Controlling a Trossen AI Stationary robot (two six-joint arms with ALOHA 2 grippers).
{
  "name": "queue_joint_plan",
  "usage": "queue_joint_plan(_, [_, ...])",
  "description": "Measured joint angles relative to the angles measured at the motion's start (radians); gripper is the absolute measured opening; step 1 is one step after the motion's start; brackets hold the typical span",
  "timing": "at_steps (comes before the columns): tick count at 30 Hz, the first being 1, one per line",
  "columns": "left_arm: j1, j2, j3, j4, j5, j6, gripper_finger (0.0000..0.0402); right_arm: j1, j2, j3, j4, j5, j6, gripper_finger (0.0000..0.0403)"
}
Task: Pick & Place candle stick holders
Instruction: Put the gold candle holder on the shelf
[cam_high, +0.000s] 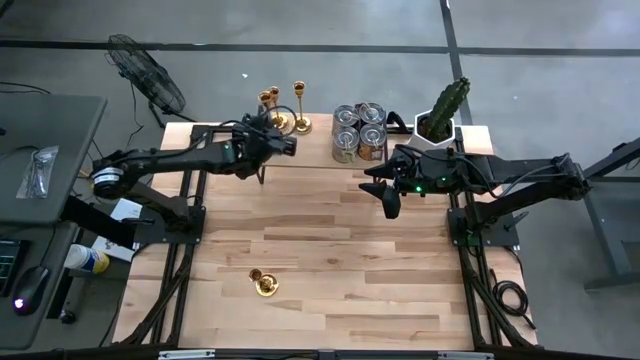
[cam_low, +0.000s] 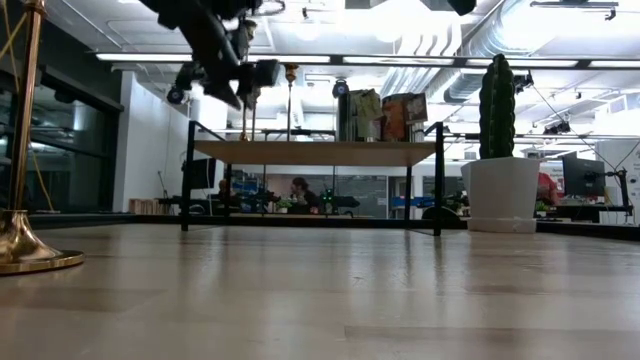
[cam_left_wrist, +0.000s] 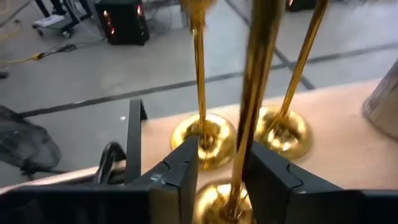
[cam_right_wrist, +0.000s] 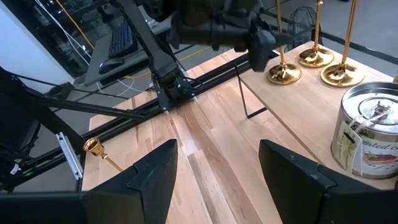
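Note:
Three gold candle stick holders stand by their round bases on the raised wooden shelf (cam_high: 310, 150) at the table's far left. My left gripper (cam_left_wrist: 221, 149) is open at the nearest holder (cam_left_wrist: 249, 93), one finger on each side of its thin stem, and the holder's base (cam_left_wrist: 214, 202) rests on the shelf. The other two holders (cam_left_wrist: 202, 134) (cam_left_wrist: 283, 127) stand just behind it. Another holder (cam_high: 263, 282) stands upright on the table near the front. My right gripper (cam_high: 390, 205) hangs open above the table's right middle, with nothing between its fingers. My left gripper comes at the nearest holder about level from the table's near side, its fingers across the upright stem. The stem (cam_left_wrist: 239, 168) stands close to one finger (cam_left_wrist: 264, 177) and clear of the other. Whether that finger touches it, I cannot tell.
Several silver-topped cans (cam_high: 358, 132) stand on the shelf beside the holders, and a cactus in a white pot (cam_high: 440, 115) stands at its right end. Bare wood lies between the shelf and the front holder. People sit far behind the table in the low view.

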Motion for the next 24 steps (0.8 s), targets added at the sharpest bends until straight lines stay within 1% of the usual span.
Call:
queue_joint_plan(8, [0.0, -0.025, 0.002, -0.01, 0.01, 0.001, 0.0149, 0.0, 0.0, 0.0, -0.001, 0.0, 0.007, 0.0219])
queue_joint_plan(13, [0.0, -0.078, 0.004, -0.069, 0.025, 0.003, 0.0168, 0.0, 0.0, 0.0, -0.001, 0.0, 0.008, 0.0219])
queue_joint_plan(16, [0.0, -0.114, 0.003, -0.107, 0.031, 0.003, 0.0187, 0.0, 0.0, 0.0, -0.002, 0.0, 0.009, 0.0219])
queue_joint_plan(21, [0.0, -0.177, 0.003, -0.154, 0.105, 0.005, 0.0225, 0.0, 0.0, 0.0, -0.002, 0.0, 0.011, 0.0219])
queue_joint_plan(24, [0.0, -0.203, 0.004, -0.148, 0.14, 0.033, 0.0246, 0.0, 0.0, 0.0, -0.002, 0.0, 0.031, 0.0219])
